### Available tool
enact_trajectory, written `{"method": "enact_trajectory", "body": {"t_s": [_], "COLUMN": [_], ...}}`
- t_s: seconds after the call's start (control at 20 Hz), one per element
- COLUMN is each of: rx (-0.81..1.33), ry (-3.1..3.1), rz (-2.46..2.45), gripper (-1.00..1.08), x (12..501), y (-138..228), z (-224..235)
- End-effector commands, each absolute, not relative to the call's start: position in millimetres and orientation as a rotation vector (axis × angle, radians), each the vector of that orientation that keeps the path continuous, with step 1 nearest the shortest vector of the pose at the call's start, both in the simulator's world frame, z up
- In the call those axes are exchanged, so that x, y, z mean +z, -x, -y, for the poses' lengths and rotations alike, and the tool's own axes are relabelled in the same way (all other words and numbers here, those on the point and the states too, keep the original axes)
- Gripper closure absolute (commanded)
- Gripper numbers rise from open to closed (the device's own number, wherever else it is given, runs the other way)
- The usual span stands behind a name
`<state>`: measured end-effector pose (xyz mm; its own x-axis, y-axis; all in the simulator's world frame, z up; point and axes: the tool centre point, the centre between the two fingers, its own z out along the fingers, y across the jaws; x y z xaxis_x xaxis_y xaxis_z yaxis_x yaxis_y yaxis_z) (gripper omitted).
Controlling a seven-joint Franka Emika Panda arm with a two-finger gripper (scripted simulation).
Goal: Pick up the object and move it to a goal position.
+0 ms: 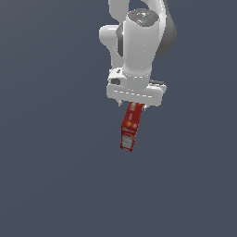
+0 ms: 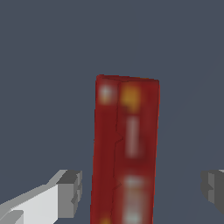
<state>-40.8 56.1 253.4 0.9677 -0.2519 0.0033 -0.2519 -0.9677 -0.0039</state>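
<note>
red carton (image 2: 124, 153) between spread fingers (image 2: 70, 192) of the hand (image 2: 142, 190), neither pad touching

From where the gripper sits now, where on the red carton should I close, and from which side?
Grip the red carton across its narrow width, on the two long side faces, coming straight down from above. The gripper already straddles it in the wrist view, one finger on each side with gaps to the carton. The long faces look flat and parallel, which should suit the pads; closing here seems reasonable.
</note>
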Motion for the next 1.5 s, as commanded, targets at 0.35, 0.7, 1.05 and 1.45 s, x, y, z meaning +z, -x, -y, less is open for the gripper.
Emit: {"method": "enact_trajectory", "body": {"t_s": [0.35,0.7,1.05,1.45], "rx": [0.0,0.0,0.0,0.0], "ry": [3.108,3.108,3.108,3.108], "rz": [-0.455,-0.457,-0.46,-0.46], "gripper": [-0.92,-0.92,-0.92,1.08], "x": [242.8,227.1,196.9,192.1], "y": [39.3,39.7,40.2,39.2], "z": [-61.5,-61.5,-61.7,-62.0]}}
